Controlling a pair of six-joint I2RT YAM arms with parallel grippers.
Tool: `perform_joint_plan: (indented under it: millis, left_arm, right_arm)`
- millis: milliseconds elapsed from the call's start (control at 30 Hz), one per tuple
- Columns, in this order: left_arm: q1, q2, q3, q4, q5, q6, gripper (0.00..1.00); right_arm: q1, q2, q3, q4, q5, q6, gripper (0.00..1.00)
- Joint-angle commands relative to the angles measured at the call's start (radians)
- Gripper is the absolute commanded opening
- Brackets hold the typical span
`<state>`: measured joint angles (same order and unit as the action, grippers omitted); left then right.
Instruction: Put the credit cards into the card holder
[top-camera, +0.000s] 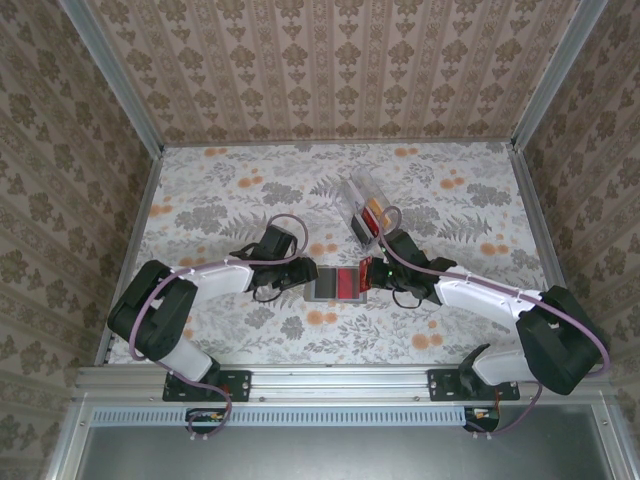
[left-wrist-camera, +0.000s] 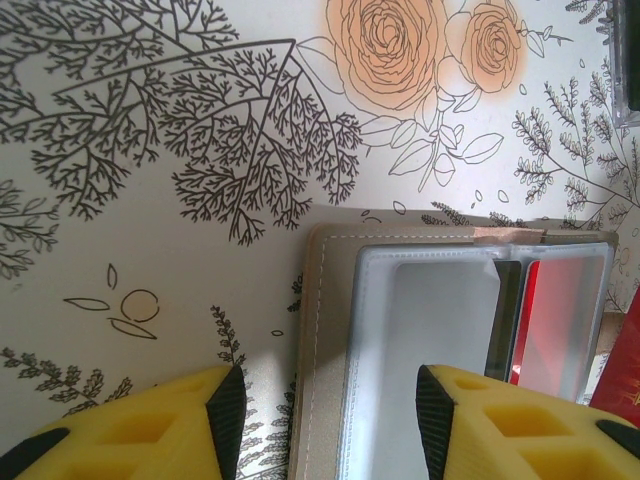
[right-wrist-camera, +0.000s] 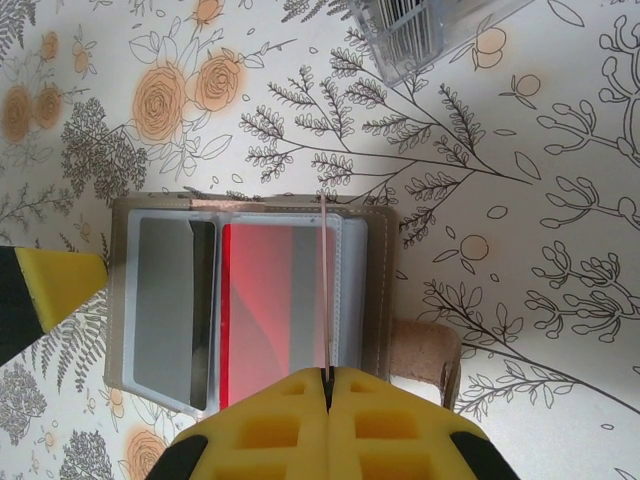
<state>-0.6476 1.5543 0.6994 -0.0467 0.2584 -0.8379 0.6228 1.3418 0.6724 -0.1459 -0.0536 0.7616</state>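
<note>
Right gripper (right-wrist-camera: 327, 378) is clenched on 1 red card (right-wrist-camera: 325, 290), edge-on, long axis pointing straight ahead of the fingers (right-wrist-camera: 280, 410) over the open holder (right-wrist-camera: 375, 290). Left gripper (left-wrist-camera: 330, 410), released and empty, straddles the holder's other edge.

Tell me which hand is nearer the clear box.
Right. Right hand sits just near-side of the clear box; left hand is farther, at the card holder's left edge.

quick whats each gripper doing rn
left gripper: open, fingers either side of the card holder edge
right gripper: shut on a thin card seen edge-on
</note>
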Motion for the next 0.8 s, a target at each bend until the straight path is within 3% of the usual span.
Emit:
perform_joint_plan:
  millis: [0, 233, 533, 767]
  left_arm:
    - [-0.007, 0.007, -0.002, 0.005, 0.002, -0.006, 0.51]
    - [-0.009, 0.008, -0.002, 0.005, 0.002, -0.007, 0.50]
    - [-0.015, 0.012, -0.004, 0.011, 0.002, -0.012, 0.50]
    - [-0.023, 0.018, -0.001, 0.020, 0.003, -0.015, 0.49]
  right_arm:
    - [0.007, 0.016, 0.012, -0.037, 0.018, 0.005, 0.00]
    - [0.006, 0.041, -0.003, -0.023, 0.026, 0.016, 0.00]
    - [0.006, 0.028, -0.016, 0.100, -0.056, 0.080, 0.00]
    - [0.006, 0.001, 0.031, 0.067, -0.097, 0.073, 0.00]
